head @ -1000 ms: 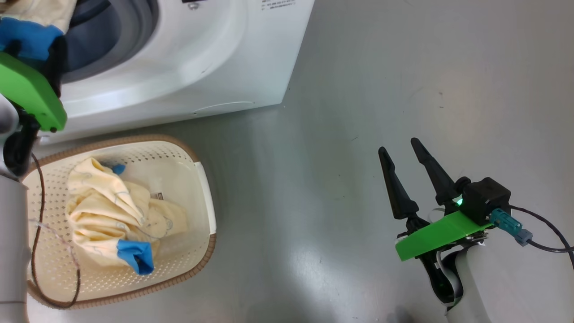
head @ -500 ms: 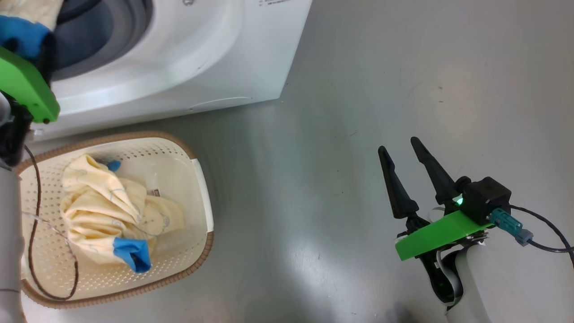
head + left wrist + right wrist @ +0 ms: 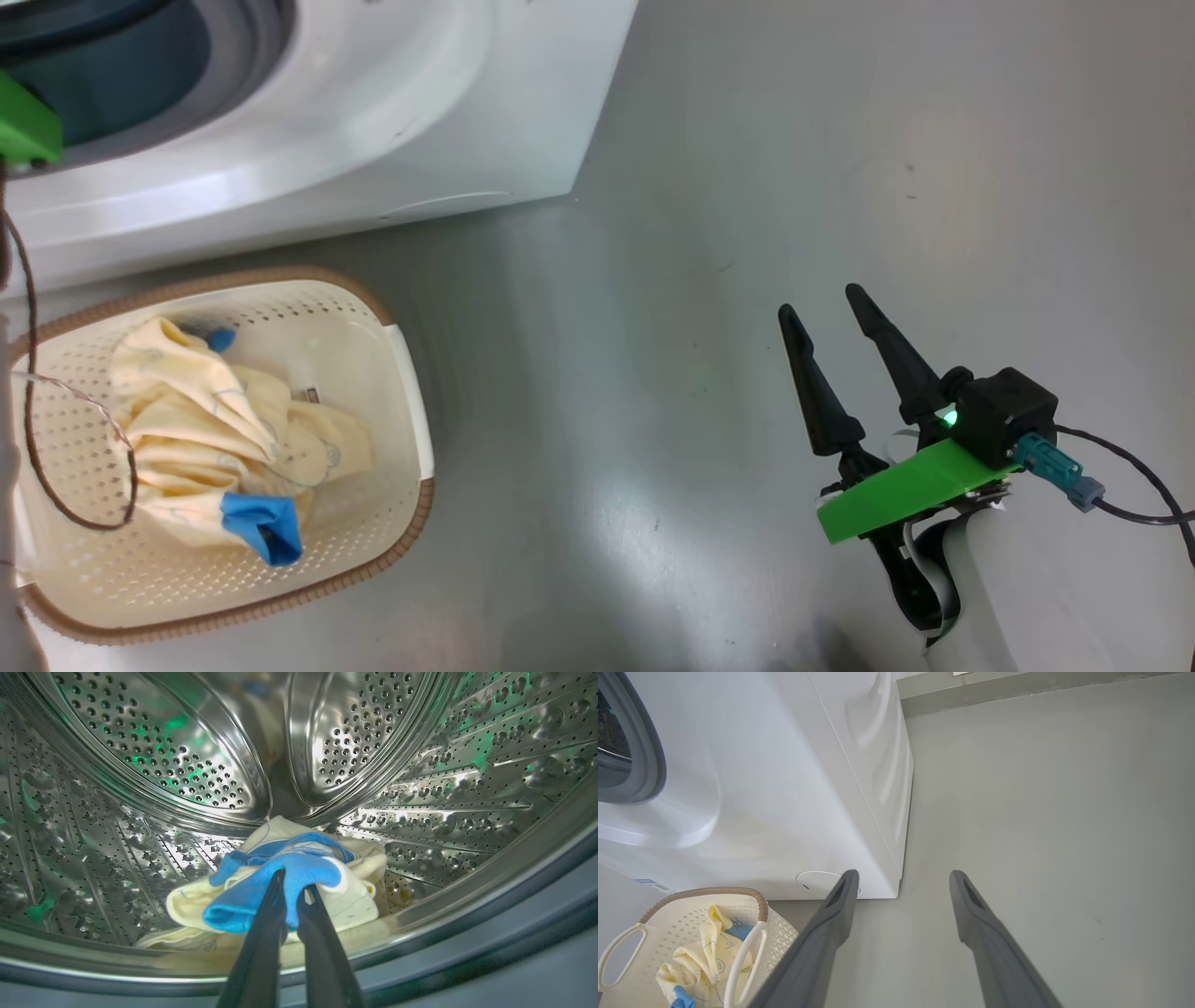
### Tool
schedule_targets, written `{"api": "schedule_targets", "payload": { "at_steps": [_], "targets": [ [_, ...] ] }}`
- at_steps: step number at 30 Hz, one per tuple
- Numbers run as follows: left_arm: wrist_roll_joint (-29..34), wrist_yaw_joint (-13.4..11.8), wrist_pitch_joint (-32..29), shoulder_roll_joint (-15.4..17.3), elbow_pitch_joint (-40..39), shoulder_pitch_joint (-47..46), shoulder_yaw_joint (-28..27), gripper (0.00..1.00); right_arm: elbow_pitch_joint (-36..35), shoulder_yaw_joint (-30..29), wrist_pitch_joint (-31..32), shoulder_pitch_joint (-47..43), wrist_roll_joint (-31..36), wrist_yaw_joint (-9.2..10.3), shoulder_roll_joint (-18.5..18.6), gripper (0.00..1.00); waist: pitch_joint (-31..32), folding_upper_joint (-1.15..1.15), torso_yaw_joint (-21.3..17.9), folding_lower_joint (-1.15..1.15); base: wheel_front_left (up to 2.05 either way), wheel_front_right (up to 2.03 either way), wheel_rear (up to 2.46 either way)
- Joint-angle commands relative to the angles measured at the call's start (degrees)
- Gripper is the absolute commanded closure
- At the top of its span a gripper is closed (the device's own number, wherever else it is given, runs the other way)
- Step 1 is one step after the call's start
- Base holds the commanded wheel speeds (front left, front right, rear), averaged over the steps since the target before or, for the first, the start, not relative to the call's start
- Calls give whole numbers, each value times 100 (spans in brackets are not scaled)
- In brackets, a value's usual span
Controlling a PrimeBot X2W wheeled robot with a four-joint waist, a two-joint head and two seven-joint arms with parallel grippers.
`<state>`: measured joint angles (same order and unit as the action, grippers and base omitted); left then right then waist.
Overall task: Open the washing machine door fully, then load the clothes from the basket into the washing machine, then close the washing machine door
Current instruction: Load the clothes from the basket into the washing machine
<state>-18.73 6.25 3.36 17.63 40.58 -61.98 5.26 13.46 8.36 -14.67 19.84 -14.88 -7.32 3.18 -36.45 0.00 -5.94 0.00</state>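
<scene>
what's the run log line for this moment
stage: loading | left claw: shut, at garment in drum | right claw: open | basket: second garment

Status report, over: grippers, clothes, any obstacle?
Left gripper shut at the blue cuff of one garment in the drum. Right gripper open. Second garment in the basket. Brown cable loops across basket.
</scene>
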Motion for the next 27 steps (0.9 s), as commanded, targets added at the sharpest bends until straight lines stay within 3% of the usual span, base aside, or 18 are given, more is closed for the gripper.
{"api": "schedule_targets", "payload": {
  "at_steps": [1, 11, 27],
  "targets": [
    [75, 5, 252, 317, -53, -159, -87, 100, -147, 118, -33, -90, -92, -17, -30, 0, -40, 0, -40, 0, 0, 0, 0],
    [-123, 97, 903, 294, 357, -798, 67, 100, -205, 81, -33, -150, -107, -17, -30, 0, -229, 0, -110, 0, 0, 0, 0],
    [-152, 122, 1041, 780, 878, -1929, 436, 100, -327, 255, -33, -302, -284, -17, -30, 0, -839, 0, -392, 0, 0, 0, 0]
  ]
}}
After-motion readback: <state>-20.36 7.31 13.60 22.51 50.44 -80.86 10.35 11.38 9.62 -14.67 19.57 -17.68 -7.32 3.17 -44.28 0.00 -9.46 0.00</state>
